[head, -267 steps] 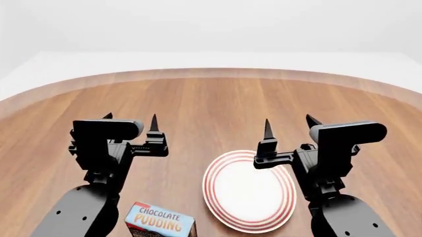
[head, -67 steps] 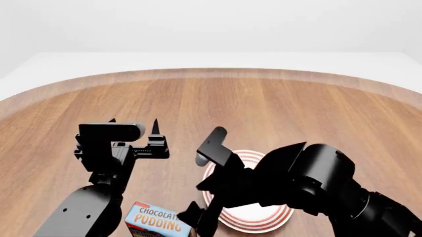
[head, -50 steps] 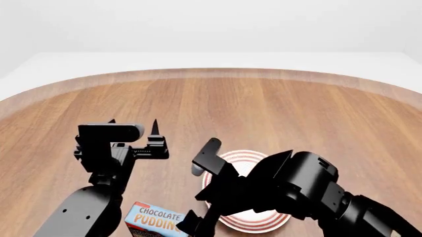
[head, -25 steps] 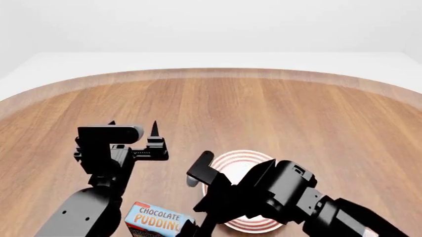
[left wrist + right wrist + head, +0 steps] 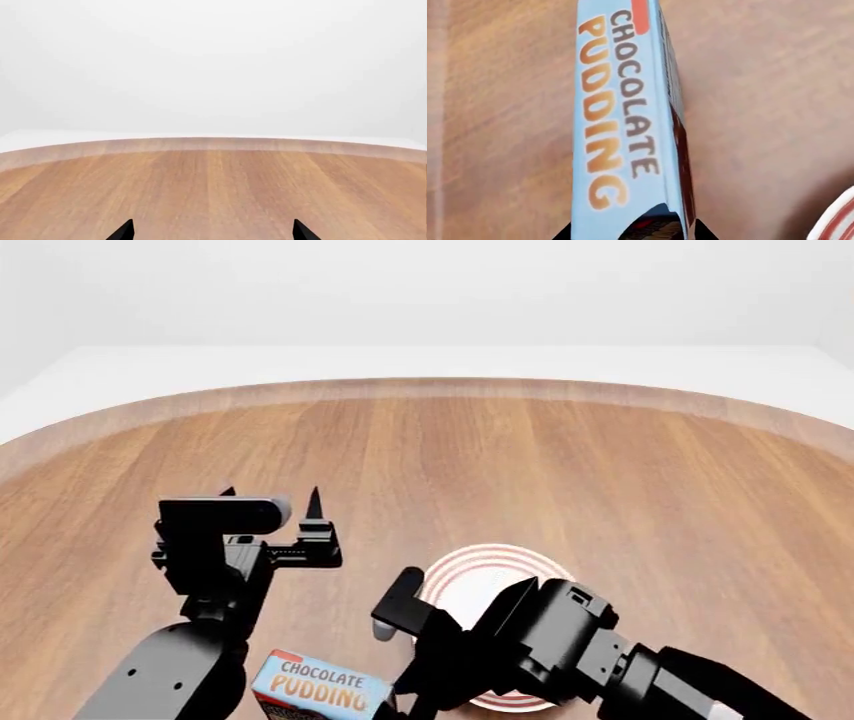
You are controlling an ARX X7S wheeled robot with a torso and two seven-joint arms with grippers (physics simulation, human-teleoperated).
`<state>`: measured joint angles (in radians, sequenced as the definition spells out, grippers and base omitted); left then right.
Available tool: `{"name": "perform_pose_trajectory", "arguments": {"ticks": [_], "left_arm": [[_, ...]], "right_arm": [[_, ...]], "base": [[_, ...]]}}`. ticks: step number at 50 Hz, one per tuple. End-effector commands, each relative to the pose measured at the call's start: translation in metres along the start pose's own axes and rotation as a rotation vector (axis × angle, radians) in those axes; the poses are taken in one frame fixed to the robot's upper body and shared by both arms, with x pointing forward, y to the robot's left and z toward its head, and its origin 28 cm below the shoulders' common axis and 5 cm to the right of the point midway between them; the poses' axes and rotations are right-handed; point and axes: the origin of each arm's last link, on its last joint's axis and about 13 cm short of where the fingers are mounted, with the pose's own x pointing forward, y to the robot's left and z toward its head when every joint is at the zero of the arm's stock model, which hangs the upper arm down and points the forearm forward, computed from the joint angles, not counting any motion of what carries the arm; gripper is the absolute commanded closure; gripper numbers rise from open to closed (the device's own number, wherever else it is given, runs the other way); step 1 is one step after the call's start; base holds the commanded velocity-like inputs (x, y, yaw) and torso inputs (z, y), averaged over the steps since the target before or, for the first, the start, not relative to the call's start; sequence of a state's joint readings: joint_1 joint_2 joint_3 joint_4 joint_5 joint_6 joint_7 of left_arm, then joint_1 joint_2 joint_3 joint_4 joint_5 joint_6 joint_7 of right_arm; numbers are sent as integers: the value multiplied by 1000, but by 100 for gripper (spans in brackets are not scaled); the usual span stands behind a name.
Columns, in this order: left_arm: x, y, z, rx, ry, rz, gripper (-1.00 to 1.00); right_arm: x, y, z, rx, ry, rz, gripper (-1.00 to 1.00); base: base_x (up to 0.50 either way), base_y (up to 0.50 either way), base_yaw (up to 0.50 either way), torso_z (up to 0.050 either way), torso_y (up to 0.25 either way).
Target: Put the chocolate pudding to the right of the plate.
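A: Where is the chocolate pudding [image 5: 322, 690] now?

B: On the wooden surface [image 5: 534, 460], at about 9 o'clock from the plate [image 5: 483, 570], near its rim. It has not shifted since 5 seconds ago.

A: And the right gripper [image 5: 631, 233]?

B: It has swung across the plate from its 3 o'clock side, and over the last half second it has only dropped slightly lower. In the right wrist view its 2 tips straddle the near end of the carton, 1 on each side. I cannot tell whether they press on it.

A: The left gripper [image 5: 271, 498]?

B: Unchanged, raised at 10 o'clock from the plate, fingers spread apart and holding nothing.
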<state>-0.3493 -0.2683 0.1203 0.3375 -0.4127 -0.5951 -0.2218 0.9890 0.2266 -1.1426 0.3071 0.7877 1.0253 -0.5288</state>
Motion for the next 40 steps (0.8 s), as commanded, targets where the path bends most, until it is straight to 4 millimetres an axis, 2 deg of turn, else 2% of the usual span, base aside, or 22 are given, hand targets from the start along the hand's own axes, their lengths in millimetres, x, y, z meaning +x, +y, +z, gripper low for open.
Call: {"name": "perform_pose_trajectory", "arguments": {"ticks": [1, 17, 30, 40], "left_arm": [[-1, -1, -2, 2, 0, -3, -100], [-1, 0, -1, 2, -3, -2, -100], [-1, 1, 0, 1, -5, 1, -100], [-1, 2, 0, 1, -8, 5, -100]], "right_arm": [[3, 2, -2, -15, 10, -5, 100], [-2, 2, 1, -36, -23, -49, 100], [-44, 15, 15, -49, -116, -162, 100], [-63, 10, 11, 26, -150, -244, 100]], "base": [[0, 0, 0, 0, 0], [0, 0, 0, 0, 0], [0, 0, 0, 0, 0], [0, 0, 0, 0, 0]]}}
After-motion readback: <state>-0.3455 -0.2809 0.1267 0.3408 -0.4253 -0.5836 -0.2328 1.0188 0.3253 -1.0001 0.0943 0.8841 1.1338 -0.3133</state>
